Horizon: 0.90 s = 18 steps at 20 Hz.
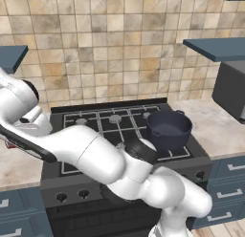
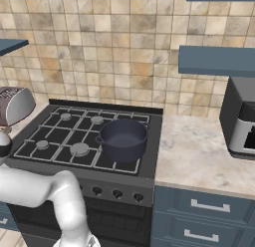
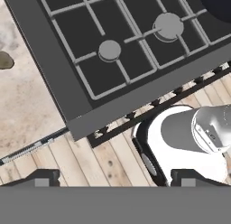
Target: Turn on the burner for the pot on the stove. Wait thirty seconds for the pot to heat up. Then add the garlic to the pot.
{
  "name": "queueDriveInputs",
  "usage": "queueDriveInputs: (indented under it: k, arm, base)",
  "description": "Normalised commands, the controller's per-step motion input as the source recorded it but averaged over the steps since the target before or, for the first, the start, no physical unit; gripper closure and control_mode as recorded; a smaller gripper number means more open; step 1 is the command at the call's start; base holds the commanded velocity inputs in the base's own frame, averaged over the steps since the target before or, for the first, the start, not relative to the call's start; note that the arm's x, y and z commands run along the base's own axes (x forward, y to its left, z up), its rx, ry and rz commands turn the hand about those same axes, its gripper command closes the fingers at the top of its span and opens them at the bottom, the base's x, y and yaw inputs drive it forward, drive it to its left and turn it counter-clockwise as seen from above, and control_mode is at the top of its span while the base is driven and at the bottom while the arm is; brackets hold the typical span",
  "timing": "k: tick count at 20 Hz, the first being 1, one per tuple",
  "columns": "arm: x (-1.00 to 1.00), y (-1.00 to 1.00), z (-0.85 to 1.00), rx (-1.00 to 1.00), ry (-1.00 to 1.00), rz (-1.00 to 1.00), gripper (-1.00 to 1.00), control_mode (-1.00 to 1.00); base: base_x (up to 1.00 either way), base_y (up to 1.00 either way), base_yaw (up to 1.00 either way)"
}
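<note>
Round, straight-sided dark pot [image 2: 122, 139] sits on the stove's [image 2: 55, 164] near right black grid grate. Tan garlic [image 3: 4, 60] lump lies on the speckled bench [image 3: 27, 105]. Claw [image 3: 115, 178] spread wide, empty.

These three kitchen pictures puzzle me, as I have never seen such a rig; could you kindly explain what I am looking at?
It is a rendered kitchen with a white robot arm on a driving base. Two pictures come from cameras on the base, behind the arm to its left and right. The third looks along the hand down at the stove. The hand is open and holds nothing. A dark pot stands on the stove's front right burner. A small tan lump, probably the garlic, lies on the counter beside the stove. A silver toaster stands to the stove's left.
</note>
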Motion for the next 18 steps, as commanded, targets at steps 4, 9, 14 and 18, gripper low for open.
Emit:
queueDriveInputs:
  k: [4,9,14,18]
  arm:
    - [0.29,0.0,0.0,0.04,0.0,0.08,-1.0,-1.0]
    - [0.21,0.0,-0.23,0.15,0.0,0.14,-1.0,-1.0]
    - [0.05,0.0,-0.63,0.15,0.0,0.17,-1.0,-1.0]
    - [0.0,0.0,-0.88,0.1,-0.02,0.2,-1.0,-1.0]
  base:
    - [0.0,0.0,0.0]
    - [0.0,0.0,0.0]
    - [0.0,0.0,0.0]
    - [0.0,0.0,0.0]
